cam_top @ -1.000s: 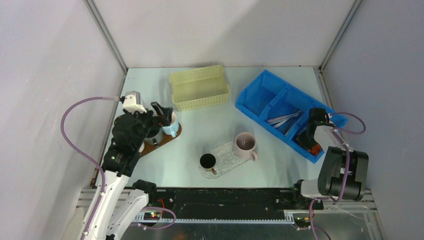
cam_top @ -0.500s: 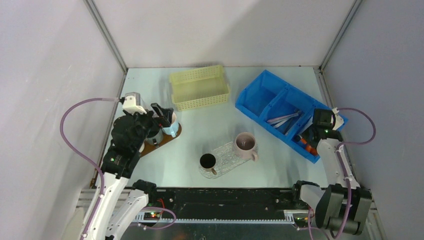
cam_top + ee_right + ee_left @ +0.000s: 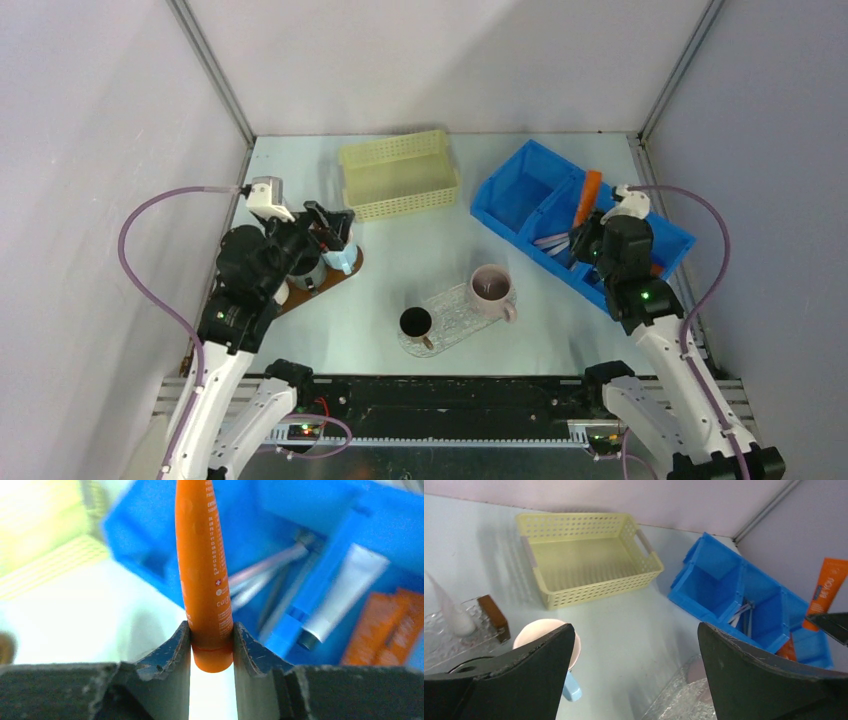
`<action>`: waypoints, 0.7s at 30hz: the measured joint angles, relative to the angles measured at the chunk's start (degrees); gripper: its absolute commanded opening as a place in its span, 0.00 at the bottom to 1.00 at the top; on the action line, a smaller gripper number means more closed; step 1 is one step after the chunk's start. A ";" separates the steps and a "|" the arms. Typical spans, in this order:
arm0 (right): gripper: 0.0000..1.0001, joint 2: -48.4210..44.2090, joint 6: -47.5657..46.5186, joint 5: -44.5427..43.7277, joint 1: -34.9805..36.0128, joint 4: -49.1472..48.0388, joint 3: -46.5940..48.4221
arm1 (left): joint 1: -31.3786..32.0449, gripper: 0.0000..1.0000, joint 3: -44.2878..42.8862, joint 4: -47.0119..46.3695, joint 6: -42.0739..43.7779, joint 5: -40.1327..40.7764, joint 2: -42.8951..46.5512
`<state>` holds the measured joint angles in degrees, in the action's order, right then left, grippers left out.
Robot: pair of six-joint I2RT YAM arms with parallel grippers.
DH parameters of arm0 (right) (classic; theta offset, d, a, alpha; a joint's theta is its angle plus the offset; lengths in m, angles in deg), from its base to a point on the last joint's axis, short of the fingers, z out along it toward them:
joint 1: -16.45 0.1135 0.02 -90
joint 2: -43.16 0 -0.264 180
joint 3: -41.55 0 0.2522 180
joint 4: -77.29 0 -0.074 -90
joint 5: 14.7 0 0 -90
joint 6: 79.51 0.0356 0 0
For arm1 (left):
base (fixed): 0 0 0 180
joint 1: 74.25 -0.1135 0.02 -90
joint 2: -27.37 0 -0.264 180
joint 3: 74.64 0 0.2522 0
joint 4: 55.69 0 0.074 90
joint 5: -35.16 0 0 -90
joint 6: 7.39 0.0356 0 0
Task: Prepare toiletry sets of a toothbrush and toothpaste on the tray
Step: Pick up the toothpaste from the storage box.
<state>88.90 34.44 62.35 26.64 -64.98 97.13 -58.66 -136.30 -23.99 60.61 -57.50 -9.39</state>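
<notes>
My right gripper (image 3: 588, 236) is shut on an orange toothpaste tube (image 3: 590, 195) and holds it upright above the blue bin (image 3: 520, 195). In the right wrist view the tube (image 3: 202, 570) stands clamped at its cap end between the jaws of the gripper (image 3: 212, 640). Pale toothbrushes (image 3: 562, 238) lie in the bin's middle compartment. A white tube (image 3: 342, 587) and more orange tubes (image 3: 387, 630) lie in the end compartment. The clear glass tray (image 3: 455, 318) holds a pink mug (image 3: 490, 288) and a black mug (image 3: 415, 322). My left gripper (image 3: 333, 226) is open and empty above a blue-handled mug (image 3: 546, 635).
A yellow perforated basket (image 3: 400, 175) stands at the back centre. A brown board (image 3: 325, 283) with mugs lies at the left under my left gripper. Grey walls close in the table on three sides.
My right arm has lifted the orange tube out of the bin's near end compartment and swung it up and toward the back over the bin. The left gripper has barely moved.
</notes>
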 measured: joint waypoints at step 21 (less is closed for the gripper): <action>0.00 5.90 -13.90 47.93 17.55 -35.76 0.35 | 7.37 1.00 -6.14 -15.39 7.17 -26.80 -6.47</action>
<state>94.80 20.54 110.28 44.19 -100.74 97.48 -51.29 -142.44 -39.38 67.78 -84.29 -15.86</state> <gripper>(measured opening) 0.314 0.996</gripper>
